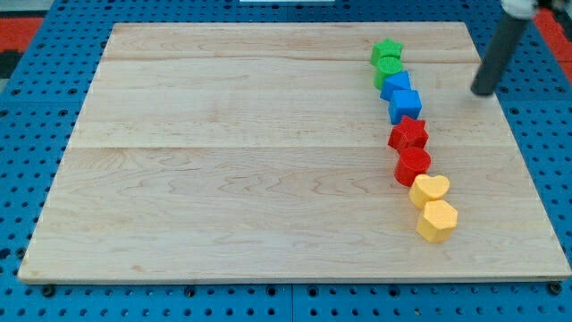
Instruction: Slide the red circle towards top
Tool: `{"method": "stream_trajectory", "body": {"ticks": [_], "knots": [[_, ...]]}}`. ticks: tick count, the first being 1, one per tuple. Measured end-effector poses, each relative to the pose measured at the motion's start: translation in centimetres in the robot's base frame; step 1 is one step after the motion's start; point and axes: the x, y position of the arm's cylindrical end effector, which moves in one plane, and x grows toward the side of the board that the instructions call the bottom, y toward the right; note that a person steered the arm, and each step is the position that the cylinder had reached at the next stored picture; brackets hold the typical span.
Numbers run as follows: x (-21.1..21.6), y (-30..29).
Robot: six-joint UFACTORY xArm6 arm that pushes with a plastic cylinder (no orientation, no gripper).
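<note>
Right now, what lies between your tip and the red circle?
In the camera view, only bare wooden board lies between my tip and the red circular block. The blue blocks and red star block sit just left of that line.

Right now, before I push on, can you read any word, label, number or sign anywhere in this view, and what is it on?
None: no text, number or sign can be read anywhere.
Blocks, from green star down past red circle to yellow hexagon: plain faces.
Board: bare wood grain only.
Blue pegboard: holes only.
My tip, at the blocks' right, apart: unmarked.
</note>
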Motion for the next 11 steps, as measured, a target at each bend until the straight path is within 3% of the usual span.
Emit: {"method": "stream_trajectory", "body": {"ticks": [1, 2, 5, 6, 7, 11], "knots": [[7.5, -5.0], [10.0, -6.8], [9.3, -16.4], [14.4, -17.2], [15.6, -21.8], [2.9, -18.8]]}}
